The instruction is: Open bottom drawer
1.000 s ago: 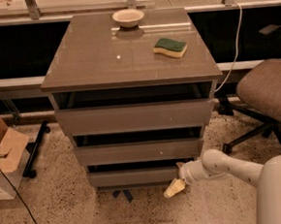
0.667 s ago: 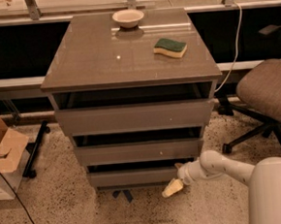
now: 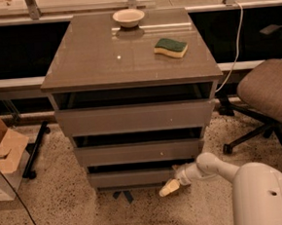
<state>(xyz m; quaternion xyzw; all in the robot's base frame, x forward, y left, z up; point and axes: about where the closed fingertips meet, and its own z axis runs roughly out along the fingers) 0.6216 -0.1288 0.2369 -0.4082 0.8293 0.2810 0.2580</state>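
Tool (image 3: 169,187) hangs low near the floor, its pale yellowish tip just in front of and below the lower right corner of the bottom drawer (image 3: 131,178). Whether it touches the drawer front is hard to tell, but it is released, not clenched. The white arm (image 3: 211,166) behind it runs back to the lower right, where a bulky white part of the robot is cut off by the frame's edge.

The bottom drawer is the lowest and narrowest of three grey-brown fronts, under the middle drawer (image 3: 139,152) and the top drawer (image 3: 134,118). A dark gap lies above each front (the insides are lost in shadow), so how far any of them stands out is unclear. Beneath the bottom drawer a small dark shape (image 3: 123,196) lies on the speckled floor (image 3: 56,209); it may be a scrap or a marking, too dim to name.

On the counter (image 3: 103,63) a pale bowl (image 3: 128,17) stands at the back, with a green-and-yellow sponge (image 3: 170,47) nearer and to its right. An office chair (image 3: 271,92) at the right and a cardboard box (image 3: 3,154) at the left are both cut off. A cable (image 3: 234,53) hangs behind the counter's right side.
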